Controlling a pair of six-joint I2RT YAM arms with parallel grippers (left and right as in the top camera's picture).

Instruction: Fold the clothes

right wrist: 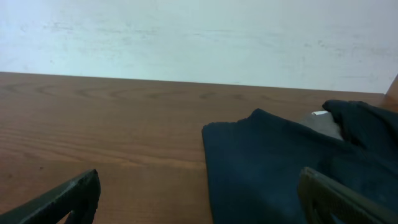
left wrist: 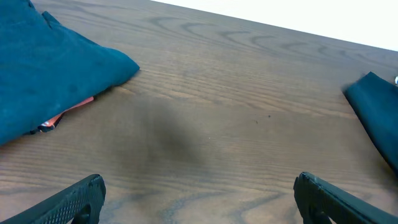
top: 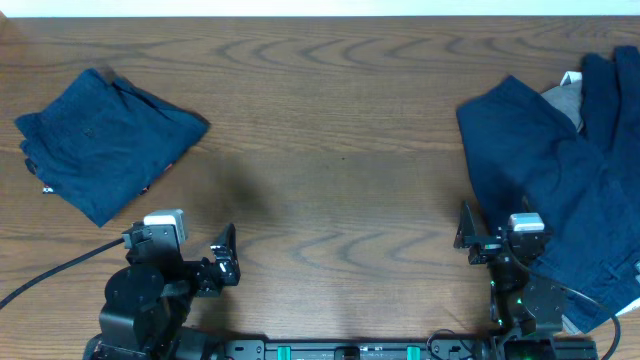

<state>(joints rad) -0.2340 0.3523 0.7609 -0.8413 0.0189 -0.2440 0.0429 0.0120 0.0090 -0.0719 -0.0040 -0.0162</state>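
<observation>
Open wood-grain table (top: 330, 150) lies between your grippers. The folded navy garment (top: 105, 145) sits far left, cornerwise to the table edge, with a red edge (left wrist: 68, 112) beneath, possibly another garment. The rumpled navy heap (top: 560, 190) runs near-to-far along the right side. Left gripper (top: 228, 258) and right gripper (top: 466, 238) are spread wide, holding nothing.

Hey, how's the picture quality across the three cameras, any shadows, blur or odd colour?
Overhead: even light, sharp, one faint soft shadow on the table beside the folded clothes. Left wrist: that same fabric reads teal rather than navy, a smudgy shadow on the wood, fingers slightly soft. Right wrist: dimmer, the unfolded pile nearly black, folds hard to read.
</observation>
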